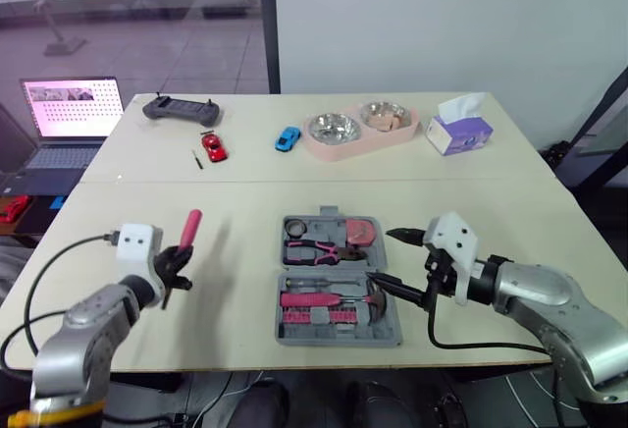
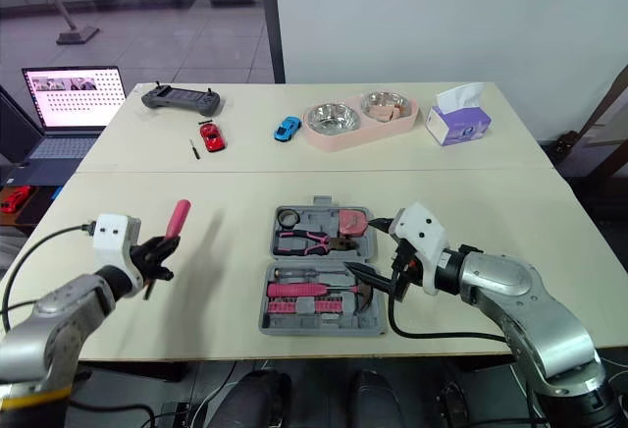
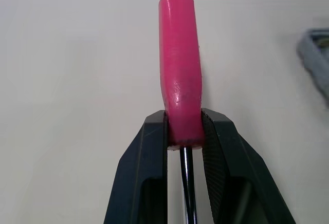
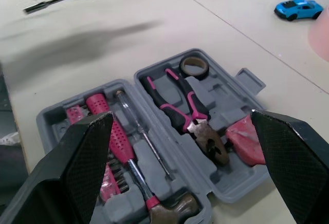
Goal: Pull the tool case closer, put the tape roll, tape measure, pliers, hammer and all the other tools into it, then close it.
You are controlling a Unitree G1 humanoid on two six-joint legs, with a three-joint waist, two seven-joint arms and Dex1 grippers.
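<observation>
- The left claw is shut tight on a pink-handled screwdriver. It pinches the handle at the end where the metal shaft comes out, and the tool is held up off the table, well to the left of the tool case.
- The right claw is spread wide with nothing in it, hanging just over the case's right edge.
- The case lies open and flat near the front edge of the table. The tape roll, pliers, pink tape measure and hammer are already seated, and a slim screwdriver sits beside the hammer.
- First worry is the grip. Most of the handle sticks out past the fingers, so a quick swing towards the case could make the tool pivot or slip free.
- Next is the seating. The moulded slots look narrow, and a screwdriver dropped crooked across the hammer or pliers would likely stop the lid shutting flat.
- Traffic is another risk. With the right claw parked over the case, the left arm coming across could clip it or knock the seated tools loose.
- The table edge matters too. The case sits close to the front, so a hard push down or a nudge could slide it off.
- A thin dark item lies beside the red toy car. I cannot tell what it is, but if it is a tool it could be forgotten.
</observation>
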